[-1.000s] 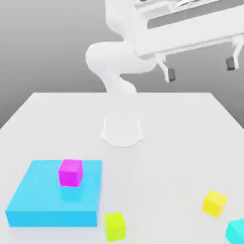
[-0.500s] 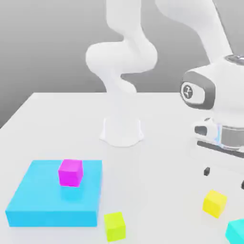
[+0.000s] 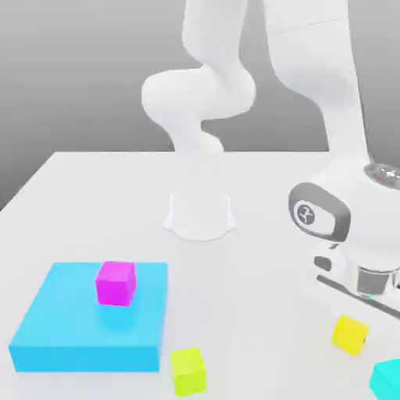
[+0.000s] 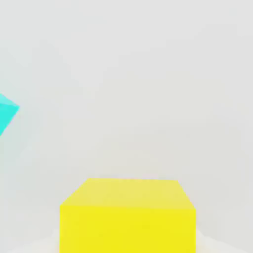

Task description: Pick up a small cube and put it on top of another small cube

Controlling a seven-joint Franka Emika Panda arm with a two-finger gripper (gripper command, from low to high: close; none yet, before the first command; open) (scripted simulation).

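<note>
The white arm bends down from its base at the far middle of the table (image 3: 70, 195), its wrist lowered over the near corner at the exterior view's right, hand pointing down. The gripper (image 3: 361, 312), jaws apart, sits directly above the small yellow cube (image 3: 350, 334), which rests on the tabletop beside a cyan cube (image 3: 387, 380); whether the cube is clamped cannot be told.
</note>
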